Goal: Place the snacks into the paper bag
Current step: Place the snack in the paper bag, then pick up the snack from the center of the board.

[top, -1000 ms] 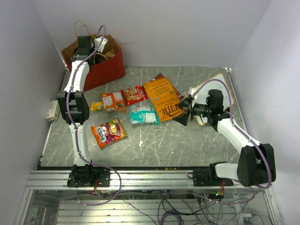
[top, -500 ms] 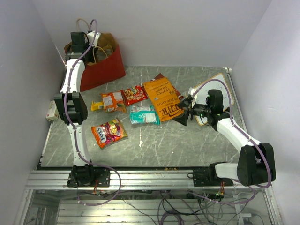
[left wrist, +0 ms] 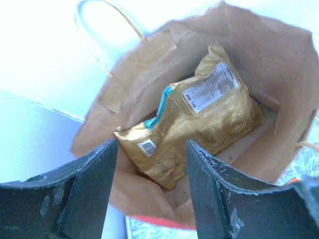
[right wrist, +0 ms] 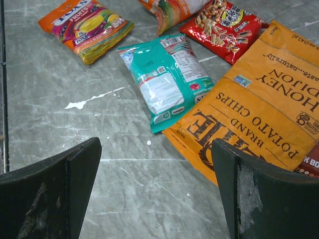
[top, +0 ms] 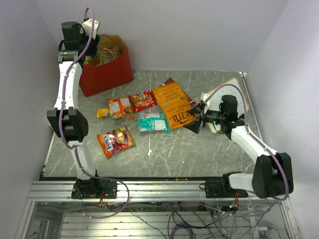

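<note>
Fingers (left wrist: 87, 196) spread wide with nothing between them, the left claw (left wrist: 152, 196) hangs over the paper bag (top: 107, 74), which stands upright at the far left corner of the table (top: 199, 154). Inside the bag lies a gold packet (left wrist: 199, 122), with a strip of teal wrapper (left wrist: 162, 102) showing under its edge. Right of the bag, toward the middle of the table, the other snacks lie flat. A multicolour packet (top: 115, 141) is closest to the near edge, with an orange-yellow packet (top: 117, 107) beyond it and a red packet (top: 143, 100) just beside that. Next comes a teal packet (top: 153, 122), touching the edge of a big orange chips bag (top: 173, 104). A dark red packet (top: 188, 97) peeks out from under the chips bag. Further right, the right claw (top: 195, 123) hovers just beside the chips bag's near corner, opened wide and empty. A white board (top: 234, 94) lies by the right edge.
</note>
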Robot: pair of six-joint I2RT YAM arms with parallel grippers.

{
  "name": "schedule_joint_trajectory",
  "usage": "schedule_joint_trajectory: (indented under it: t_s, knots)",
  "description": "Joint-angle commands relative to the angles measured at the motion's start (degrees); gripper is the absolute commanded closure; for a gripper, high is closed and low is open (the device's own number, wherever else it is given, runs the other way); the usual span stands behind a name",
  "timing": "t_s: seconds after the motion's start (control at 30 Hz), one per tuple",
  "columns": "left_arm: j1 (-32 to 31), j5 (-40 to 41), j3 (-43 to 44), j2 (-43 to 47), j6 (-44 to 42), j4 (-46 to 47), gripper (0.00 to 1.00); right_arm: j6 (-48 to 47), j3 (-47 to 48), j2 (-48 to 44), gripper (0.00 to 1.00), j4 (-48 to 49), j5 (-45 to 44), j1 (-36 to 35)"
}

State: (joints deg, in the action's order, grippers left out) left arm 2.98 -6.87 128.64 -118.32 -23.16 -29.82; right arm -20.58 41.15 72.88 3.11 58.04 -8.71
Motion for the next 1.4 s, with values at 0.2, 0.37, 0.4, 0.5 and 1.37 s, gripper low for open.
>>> schedule_joint_trajectory:
  t_s: [0.2,0.37,0.4,0.5,1.37]
  knots:
    - [2.99,-8.3,2.09,7.01,-12.33,-11.39,0.21,-0.33,1.39,-1.76,0.08,0.33,0.23,0.27]
    - [5.93,-16.4,7.56,5.26,-21.97,-24.75,0.11,-0.42,1.68,-1.51,0.08,0.1,0.49,0.26]
    - [6.38,-17.63,7.88,4.87,-23.7,-26.52,0.08,-0.43,1.73,-1.38,0.08,0.03,0.57,0.22]
    - [6.53,-18.94,8.41,3.62,-27.24,-30.02,0.05,-0.42,1.74,-0.85,0.08,0.05,0.57,0.03]
    - [1.52,-22.01,9.99,-4.37,-35.15,-35.08,0.36,-1.15,1.38,-0.38,0.07,-0.04,-0.21,0.01]
